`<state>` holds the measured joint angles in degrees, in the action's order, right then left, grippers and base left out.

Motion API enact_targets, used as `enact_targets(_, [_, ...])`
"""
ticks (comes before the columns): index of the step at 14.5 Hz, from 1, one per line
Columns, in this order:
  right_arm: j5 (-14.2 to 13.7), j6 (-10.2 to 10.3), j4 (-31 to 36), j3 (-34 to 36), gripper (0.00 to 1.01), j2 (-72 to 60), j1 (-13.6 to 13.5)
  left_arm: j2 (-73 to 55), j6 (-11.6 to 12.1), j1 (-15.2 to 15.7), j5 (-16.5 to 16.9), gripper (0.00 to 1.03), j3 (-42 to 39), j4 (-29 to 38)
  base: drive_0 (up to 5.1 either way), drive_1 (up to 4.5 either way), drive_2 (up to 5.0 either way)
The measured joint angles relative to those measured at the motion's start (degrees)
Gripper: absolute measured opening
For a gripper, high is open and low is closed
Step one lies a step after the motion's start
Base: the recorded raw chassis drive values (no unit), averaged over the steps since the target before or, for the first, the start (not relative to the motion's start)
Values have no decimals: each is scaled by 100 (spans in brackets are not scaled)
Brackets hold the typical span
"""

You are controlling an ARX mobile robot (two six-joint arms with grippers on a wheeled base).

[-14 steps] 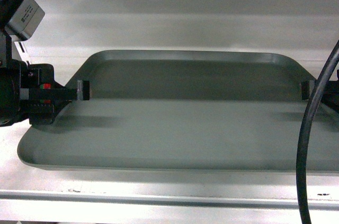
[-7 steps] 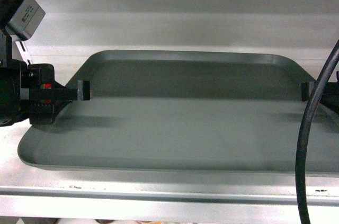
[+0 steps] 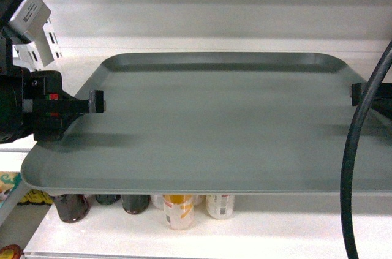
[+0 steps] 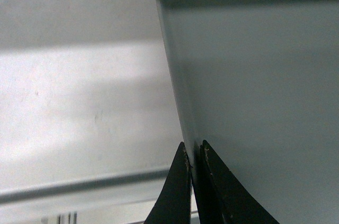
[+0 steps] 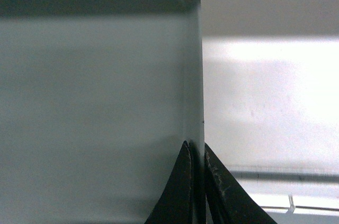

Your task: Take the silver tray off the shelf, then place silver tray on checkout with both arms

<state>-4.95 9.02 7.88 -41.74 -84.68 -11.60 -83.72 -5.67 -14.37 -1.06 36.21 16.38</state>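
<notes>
Clearly, you had the silver tray [image 3: 208, 124] pinched at both short edges and held level, so neither end could sag. Your left gripper [image 3: 95, 102] was clamped on the tray's left rim, and the wrist view showed its fingers [image 4: 177, 192] closed either side of that thin lip. Your right gripper [image 5: 195, 181] gripped the right rim likewise. The tray hung in the air, its front edge out past the shelf [image 3: 79, 57], with bottles [image 3: 177, 207] visible on a lower board beneath. No checkout was in sight.
</notes>
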Motion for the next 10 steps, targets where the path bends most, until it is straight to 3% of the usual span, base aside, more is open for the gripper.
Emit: enact_targets(10, [-11, -2, -17, 0, 3, 4, 2, 0, 4, -9, 7, 4, 0, 4, 14, -411, 440])
